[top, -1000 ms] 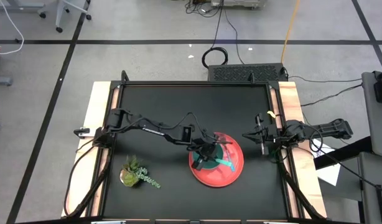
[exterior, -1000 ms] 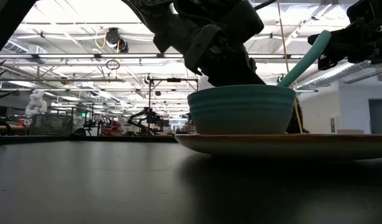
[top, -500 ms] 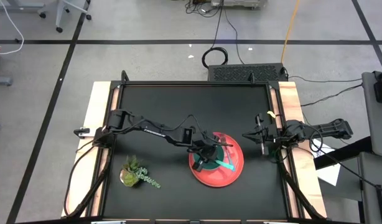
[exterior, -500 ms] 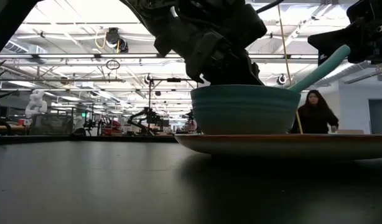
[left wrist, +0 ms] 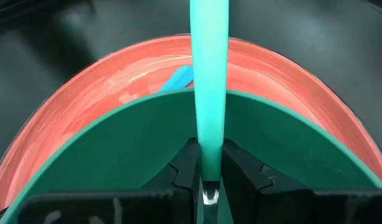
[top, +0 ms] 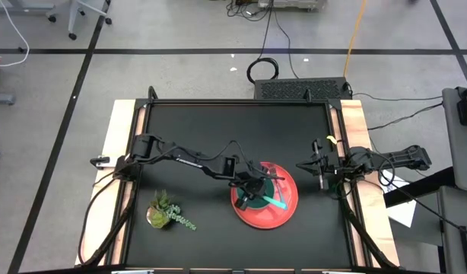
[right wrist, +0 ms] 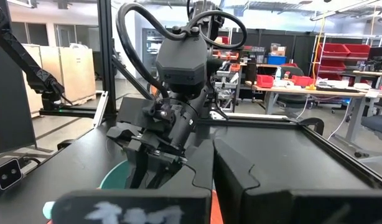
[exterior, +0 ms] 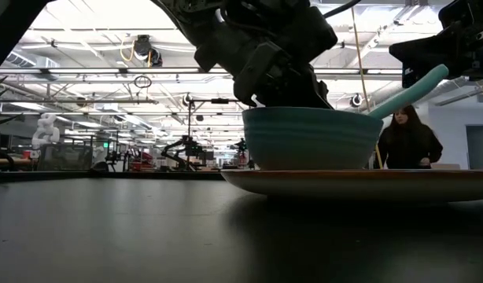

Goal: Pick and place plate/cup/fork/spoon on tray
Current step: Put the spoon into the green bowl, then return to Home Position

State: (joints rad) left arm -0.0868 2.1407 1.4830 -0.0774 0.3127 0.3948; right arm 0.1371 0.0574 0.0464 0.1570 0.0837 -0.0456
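Observation:
The coral-red tray (top: pixel 273 219) lies right of the table's middle, with the dark teal-green cup (top: pixel 252 202) standing on it; both also show in the low view, the tray (exterior: pixel 367 182) under the cup (exterior: pixel 312 137). My left gripper (left wrist: pixel 209 180) is over the cup, shut on the spoon (top: pixel 277 201), whose teal handle (exterior: pixel 411 88) slants up past the cup's rim. The fork's light-blue handle (left wrist: pixel 178 78) lies on the tray beyond the cup. My right gripper (top: pixel 322 173) waits shut near the table's right edge. My left gripper pinches the spoon's teal handle (left wrist: pixel 209 152) between its two fingers, close to the silver head (left wrist: pixel 209 196), which shows between them. The fingers slant down into the cup from the table's left and lie along the handle. The handle crosses the cup's rim, its free end raised.
A small potted plant (top: pixel 163 213) lies at the table's near left. A dark box (top: pixel 302 89) stands beyond the far edge. A person (exterior: pixel 411 141) shows in the room behind the table.
The spoon in my left gripper has tipped: its handle's free end has dropped lower and swung farther out past the cup's rim. The cup has shifted slightly on the tray. A person has come into view behind the table.

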